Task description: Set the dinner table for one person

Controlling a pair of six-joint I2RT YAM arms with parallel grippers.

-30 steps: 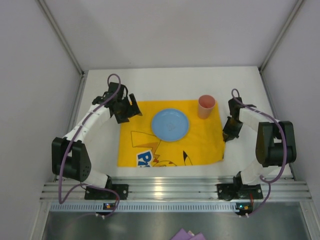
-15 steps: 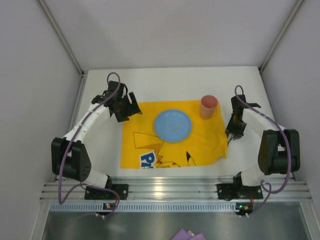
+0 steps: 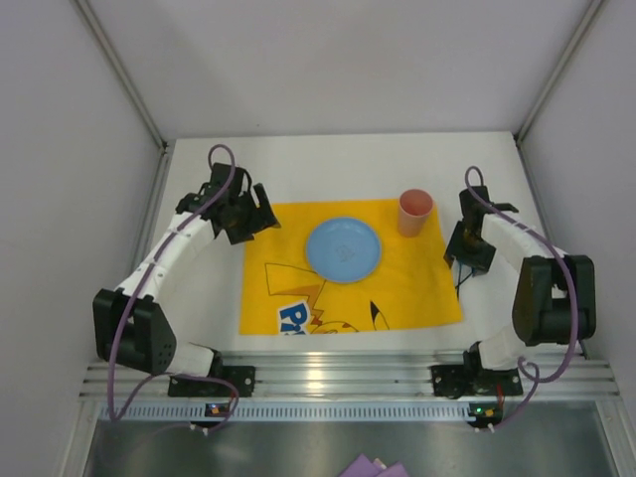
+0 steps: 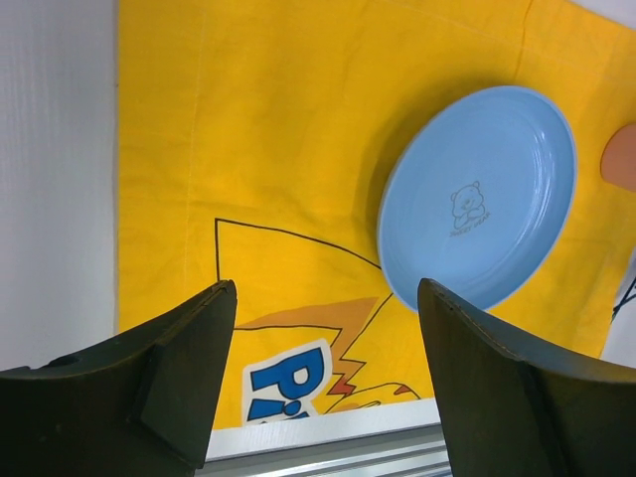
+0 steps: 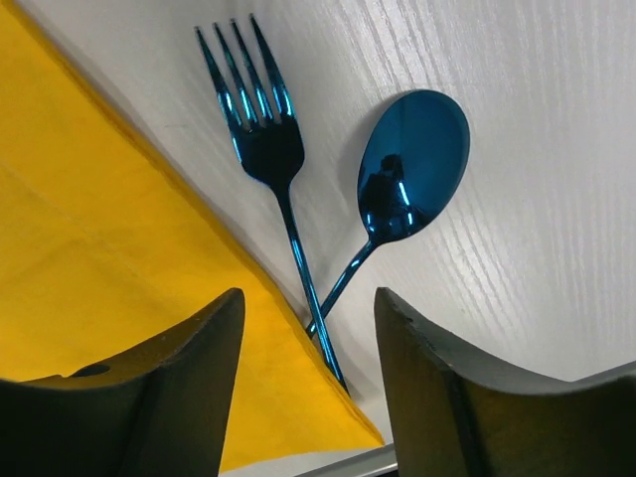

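Note:
The white dinner table [image 3: 348, 164] bears a yellow cartoon placemat [image 3: 338, 293], lying flat. On it sit a blue plate [image 3: 343, 248] and a pink cup [image 3: 414, 212]. My left gripper [image 3: 260, 217] is open and empty above the mat's far left corner. Its wrist view shows the plate [image 4: 477, 199], the mat [image 4: 248, 149] and the gripper [image 4: 326, 288]. My right gripper [image 3: 465, 263] is open and empty at the mat's right edge. Its wrist view shows the gripper [image 5: 308, 298] above a blue fork [image 5: 263, 129] and blue spoon [image 5: 412, 164]. Their handles cross and run under the mat's edge [image 5: 99, 278].
Grey walls [image 3: 79, 199] close in the table on the left, right and back. An aluminium rail [image 3: 338, 378] with both arm bases runs along the near edge. A strip of bare tabletop [image 4: 50, 149] lies left of the mat.
The mat has slid right with the plate and cup. Its right edge, lifted and creased earlier, now lies flat. My right gripper has shifted slightly; the left barely moved.

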